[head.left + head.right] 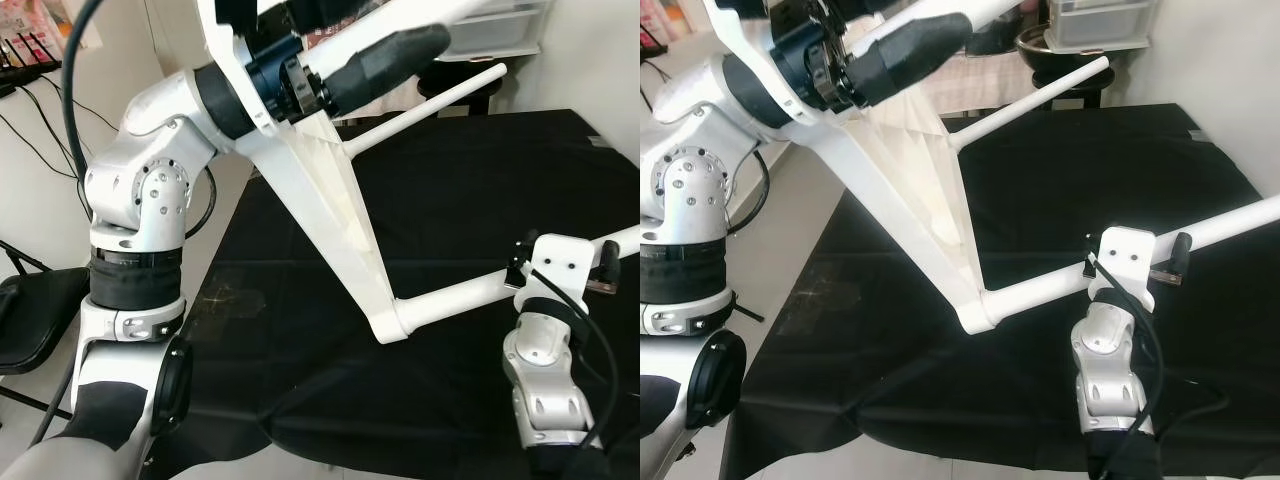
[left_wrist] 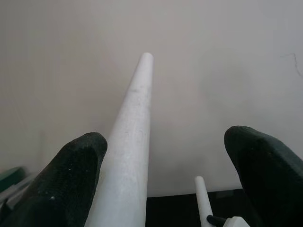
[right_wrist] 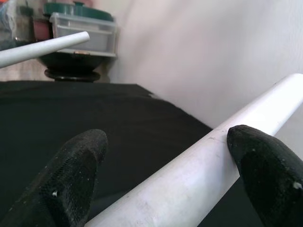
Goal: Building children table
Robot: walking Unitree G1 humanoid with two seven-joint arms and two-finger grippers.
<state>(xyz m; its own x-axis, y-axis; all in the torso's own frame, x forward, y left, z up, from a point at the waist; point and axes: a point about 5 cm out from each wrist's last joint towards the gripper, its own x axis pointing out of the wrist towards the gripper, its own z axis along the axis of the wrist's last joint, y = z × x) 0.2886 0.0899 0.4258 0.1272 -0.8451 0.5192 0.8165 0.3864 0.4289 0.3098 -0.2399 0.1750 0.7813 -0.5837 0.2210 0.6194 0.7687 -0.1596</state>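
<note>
A white children's table hangs tilted above the black cloth (image 1: 480, 180), its flat top (image 1: 340, 220) edge-on and its round legs pointing right. High up, my left gripper (image 2: 165, 165) is open around the upper leg (image 2: 130, 132), which lies against one finger (image 2: 71, 175). Another leg (image 1: 430, 105) juts out free below it. The lowest leg (image 1: 450, 295) runs to my right gripper (image 3: 165, 163), which is open beside it; this leg (image 3: 199, 165) passes behind one finger, close to its tip (image 3: 265, 161).
The black cloth covers a wide low surface. A black chair (image 1: 30, 310) stands at the left beside cables on the white wall. At the back are a round black stool (image 1: 1060, 55) and clear plastic drawers (image 1: 500, 25).
</note>
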